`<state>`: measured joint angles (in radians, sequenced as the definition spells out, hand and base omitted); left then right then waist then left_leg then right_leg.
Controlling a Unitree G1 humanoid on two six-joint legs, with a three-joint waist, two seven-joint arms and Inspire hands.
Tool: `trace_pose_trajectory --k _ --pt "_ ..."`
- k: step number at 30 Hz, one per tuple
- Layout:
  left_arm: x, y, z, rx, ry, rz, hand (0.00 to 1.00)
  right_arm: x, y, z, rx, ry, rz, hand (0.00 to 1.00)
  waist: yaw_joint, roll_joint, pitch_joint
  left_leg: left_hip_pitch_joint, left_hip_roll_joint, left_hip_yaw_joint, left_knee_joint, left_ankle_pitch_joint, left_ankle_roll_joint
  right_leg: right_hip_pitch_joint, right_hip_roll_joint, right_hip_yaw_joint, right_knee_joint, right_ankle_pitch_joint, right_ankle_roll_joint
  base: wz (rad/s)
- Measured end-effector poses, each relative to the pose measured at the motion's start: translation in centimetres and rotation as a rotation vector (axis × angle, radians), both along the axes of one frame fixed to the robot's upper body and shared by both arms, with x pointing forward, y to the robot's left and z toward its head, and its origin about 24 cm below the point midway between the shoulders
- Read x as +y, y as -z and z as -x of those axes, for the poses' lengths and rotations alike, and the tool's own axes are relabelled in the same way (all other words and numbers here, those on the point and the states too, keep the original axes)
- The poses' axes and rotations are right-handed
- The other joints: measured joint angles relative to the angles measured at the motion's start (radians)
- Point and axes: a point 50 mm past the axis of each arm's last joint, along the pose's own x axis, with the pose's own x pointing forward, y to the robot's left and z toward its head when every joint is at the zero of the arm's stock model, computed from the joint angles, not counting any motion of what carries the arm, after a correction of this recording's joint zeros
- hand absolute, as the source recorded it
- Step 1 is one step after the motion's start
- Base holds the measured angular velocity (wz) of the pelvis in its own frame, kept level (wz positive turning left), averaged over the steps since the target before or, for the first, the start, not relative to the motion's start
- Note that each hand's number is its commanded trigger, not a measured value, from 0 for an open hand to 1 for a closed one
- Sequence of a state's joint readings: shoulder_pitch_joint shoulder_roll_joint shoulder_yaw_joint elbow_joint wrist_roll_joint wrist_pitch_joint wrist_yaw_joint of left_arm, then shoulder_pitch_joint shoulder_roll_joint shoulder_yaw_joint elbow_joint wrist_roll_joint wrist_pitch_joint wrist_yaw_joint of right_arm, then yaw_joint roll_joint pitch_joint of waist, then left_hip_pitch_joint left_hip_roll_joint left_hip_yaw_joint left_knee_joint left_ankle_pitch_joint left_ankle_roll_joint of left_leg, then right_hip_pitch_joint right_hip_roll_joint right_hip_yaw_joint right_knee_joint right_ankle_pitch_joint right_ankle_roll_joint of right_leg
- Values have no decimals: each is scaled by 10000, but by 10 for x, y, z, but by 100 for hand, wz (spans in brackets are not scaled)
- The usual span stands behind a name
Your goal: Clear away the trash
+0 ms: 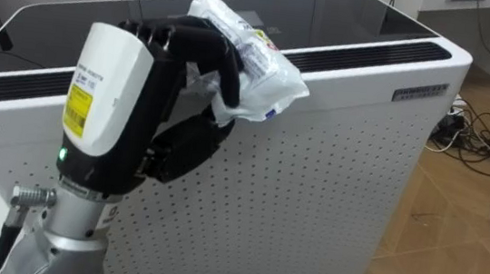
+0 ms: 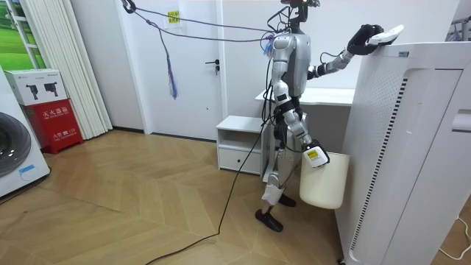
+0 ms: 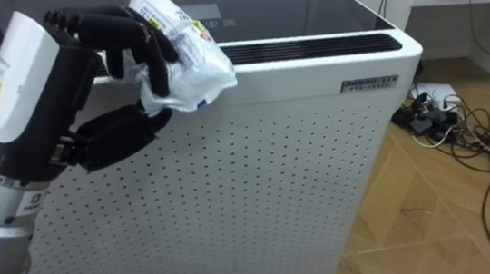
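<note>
Eye views look closely down at the white cabinet (image 1: 315, 163); room view shares it.

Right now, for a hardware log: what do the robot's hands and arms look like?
The left hand has black fingers, a white back shell with a yellow label, a green light and a silver wrist. The right hand shows a yellow label too.

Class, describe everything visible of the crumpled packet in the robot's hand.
The packet is a crumpled white plastic wrapper with small coloured print, looking thin and glossy. It is gripped in the left hand, whose dark fingers curl over it, and sits tilted at the top front edge of the white perforated appliance.
</note>
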<state>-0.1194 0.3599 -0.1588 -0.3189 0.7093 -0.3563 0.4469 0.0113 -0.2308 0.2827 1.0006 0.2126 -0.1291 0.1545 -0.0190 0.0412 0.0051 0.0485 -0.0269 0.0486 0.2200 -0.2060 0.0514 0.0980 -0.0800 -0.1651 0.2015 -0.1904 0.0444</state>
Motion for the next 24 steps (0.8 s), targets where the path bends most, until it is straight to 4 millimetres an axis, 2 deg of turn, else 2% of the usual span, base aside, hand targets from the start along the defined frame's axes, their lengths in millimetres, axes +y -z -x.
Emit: trace_pose_trajectory --k 5,10,11,15,19,22,24 --pt "1 0 0 122 96 238 100 0 0 -1 -37 25 -29 100 11 8 8 116 -1 -38 2 0 0 68 -5 19 -4 0 0 0" --pt "2 -1 -1 1071 1106 1770 100 1 -4 -7 -315 -42 -86 100 -18 11 26 108 -8 -80 -65 2 -3 58 -14 -29 28 0 0 1" --pt "1 -1 -1 1219 1331 2048 100 1 -5 -8 -374 -65 -95 100 -18 -38 54 93 -16 -99 -67 3 -4 50 -25 -50 32 0 0 6" --pt "-7 -10 5 2425 3939 4325 100 5 -7 -15 -532 -310 -207 100 6 -68 35 -189 -22 -136 22 7 -6 -138 -35 -151 23 -2 3 7" --pt "-20 -20 12 3688 7386 6061 100 13 -8 -19 -597 -746 -259 100 29 -189 68 -440 -28 -217 190 17 1 -331 -59 -258 37 -3 4 5" --pt "-33 -14 13 5122 9549 6781 100 19 -10 -23 -772 -947 -286 100 -33 -254 108 -483 -25 -193 190 17 1 -347 -61 -273 32 -3 4 2" --pt "-39 -11 13 5806 10682 7250 100 22 -11 -27 -875 -1089 -297 100 -52 -276 99 -627 -21 -188 213 17 1 -485 -60 -279 32 -2 4 0"
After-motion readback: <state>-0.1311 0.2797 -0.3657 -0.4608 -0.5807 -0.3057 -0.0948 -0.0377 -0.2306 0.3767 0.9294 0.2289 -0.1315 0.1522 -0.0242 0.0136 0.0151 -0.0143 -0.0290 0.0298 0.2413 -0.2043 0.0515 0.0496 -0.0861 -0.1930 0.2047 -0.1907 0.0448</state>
